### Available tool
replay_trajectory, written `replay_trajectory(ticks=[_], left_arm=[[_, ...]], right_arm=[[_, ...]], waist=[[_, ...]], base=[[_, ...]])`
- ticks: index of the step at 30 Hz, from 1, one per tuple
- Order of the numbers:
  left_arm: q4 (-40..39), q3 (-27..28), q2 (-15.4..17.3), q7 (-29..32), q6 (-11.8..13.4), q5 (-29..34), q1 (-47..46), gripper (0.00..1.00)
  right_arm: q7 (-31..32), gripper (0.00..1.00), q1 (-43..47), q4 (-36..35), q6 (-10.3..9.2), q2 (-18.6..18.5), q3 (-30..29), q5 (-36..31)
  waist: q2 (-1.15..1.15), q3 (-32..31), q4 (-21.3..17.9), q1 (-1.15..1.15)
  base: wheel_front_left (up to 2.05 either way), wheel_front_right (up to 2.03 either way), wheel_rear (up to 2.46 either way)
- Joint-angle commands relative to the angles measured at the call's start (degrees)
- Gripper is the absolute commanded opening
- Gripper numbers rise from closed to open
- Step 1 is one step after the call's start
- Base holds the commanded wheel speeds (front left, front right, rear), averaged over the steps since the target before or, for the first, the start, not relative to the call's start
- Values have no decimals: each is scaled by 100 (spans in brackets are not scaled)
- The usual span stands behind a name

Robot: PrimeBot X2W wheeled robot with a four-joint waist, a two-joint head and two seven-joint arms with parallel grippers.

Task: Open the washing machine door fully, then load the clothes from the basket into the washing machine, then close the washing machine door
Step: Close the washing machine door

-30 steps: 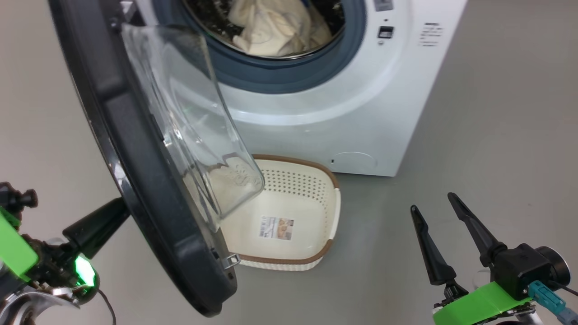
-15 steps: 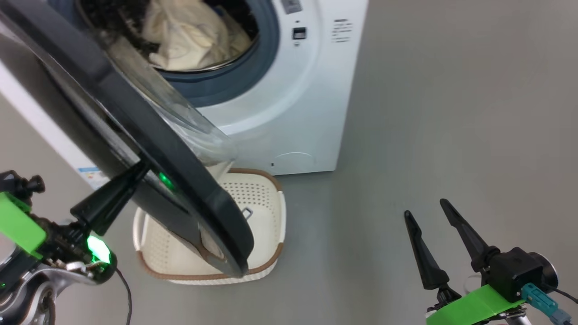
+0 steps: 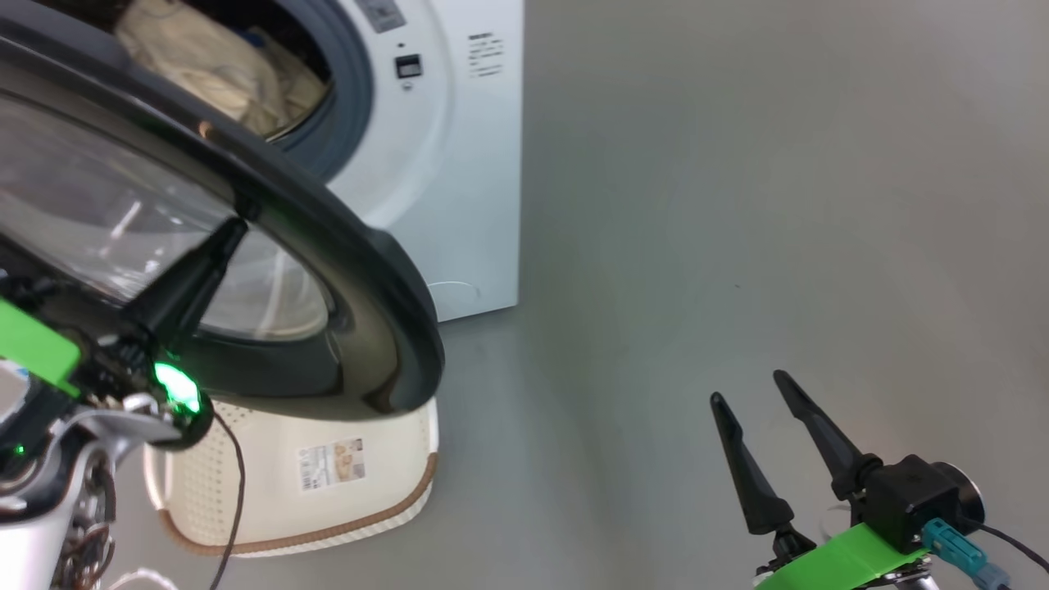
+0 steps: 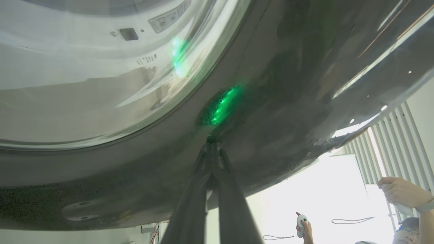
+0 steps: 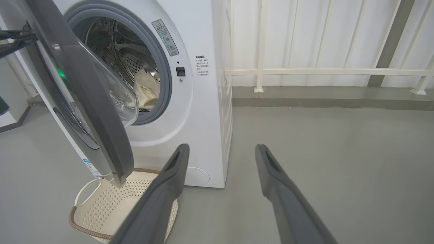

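The washing machine door (image 3: 361, 270) stands partly open, its glossy black rim and glass window (image 3: 82, 197) facing me. My left gripper (image 3: 238, 225) is shut, its tips (image 4: 212, 139) pressed against the outer rim of the door (image 4: 271, 101). Cream clothes (image 3: 205, 65) lie in the drum of the white washing machine (image 3: 475, 164). The cream basket (image 3: 385, 459) sits on the floor under the door, with just its label sticker showing inside. My right gripper (image 3: 747, 389) hovers open over the floor at the right, holding nothing. The right wrist view shows the door (image 5: 88, 101), clothes (image 5: 145, 95) and basket (image 5: 101, 206).
Grey floor (image 3: 737, 205) stretches to the right of the machine. A white railing (image 5: 305, 71) runs along the back wall. A person's hands (image 4: 396, 193) hold controllers behind the door. A thin cable (image 3: 238, 475) hangs from my left wrist over the basket.
The head camera has turned, shifting the whole picture left. The door has swung from wide open towards the machine, with my left gripper against its outer face. My right gripper stays open.
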Motion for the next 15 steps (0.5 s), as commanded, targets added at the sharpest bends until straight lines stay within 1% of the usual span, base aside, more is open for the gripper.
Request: replay_trajectory(ticks=[1,8,15], left_arm=[[-60,244,156,-47,-121,39,-358,0],[476,393,48,-215,-333,89,-745,0],[630,506,46,-143,-524,45,-735,0]], right_arm=[[-53,100,-241,-119,9,1,170,69],[-134,100,-325,-17,9,1,238,123],[-222,100,-347,85,9,1,199,167]], waist=[[0,36,-121,0],[0,112,-258,0],[0,167,-268,0]], base=[[0,0,0],[0,0,0],[0,0,0]])
